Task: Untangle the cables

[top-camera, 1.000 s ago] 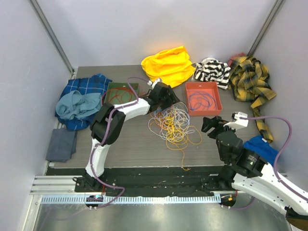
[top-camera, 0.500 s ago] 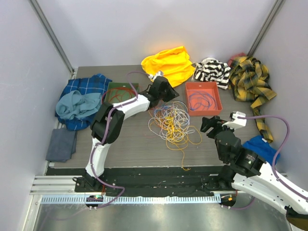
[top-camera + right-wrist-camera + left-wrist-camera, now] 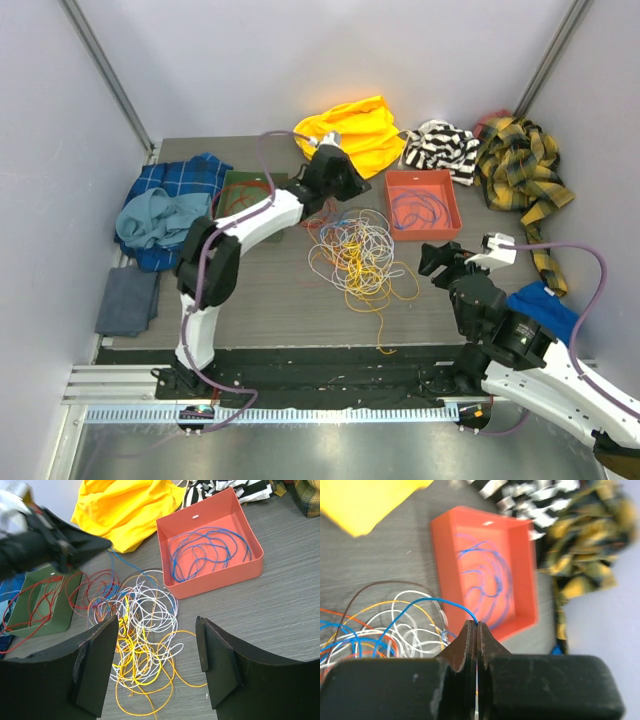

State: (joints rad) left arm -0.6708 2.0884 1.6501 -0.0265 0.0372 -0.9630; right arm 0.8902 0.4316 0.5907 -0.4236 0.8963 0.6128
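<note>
**A:** L gripper (image 3: pixel 476 630), open or closed?

**B:** Closed. Fingers (image 3: pixel 462 647) pressed flat together, w/ one blue cable (image 3: pixel 430 599) pinched right at the tips. It arcs up & away to the left of them, then drops back into the cables (image 3: pixel 380 630).

**A:** Where's that bunch rel. to the tips?

**B:** Left of them & lower, a loose mess of white, orange & blue loops on the table. Straight ahead of the tips: red tray (image 3: pixel 440 555), blue wire coiled inside. Can't tell how high the tips are above the table.

**A:** R gripper (image 3: pixel 156 665)?

**B:** Fingers (image 3: pixel 95 665) spread wide, nothing between them, touching nothing. The tangle lies ahead of them, in line w/ the gap, mostly yellow & white at the near end. The red tray is beyond the R-hand finger, the green tray (image 3: pixel 45 625) w/ red wire beyond the L-hand one.

**A:** Both grippers near each other?

**B:** No, well apart. The bunch sits between them.
</note>
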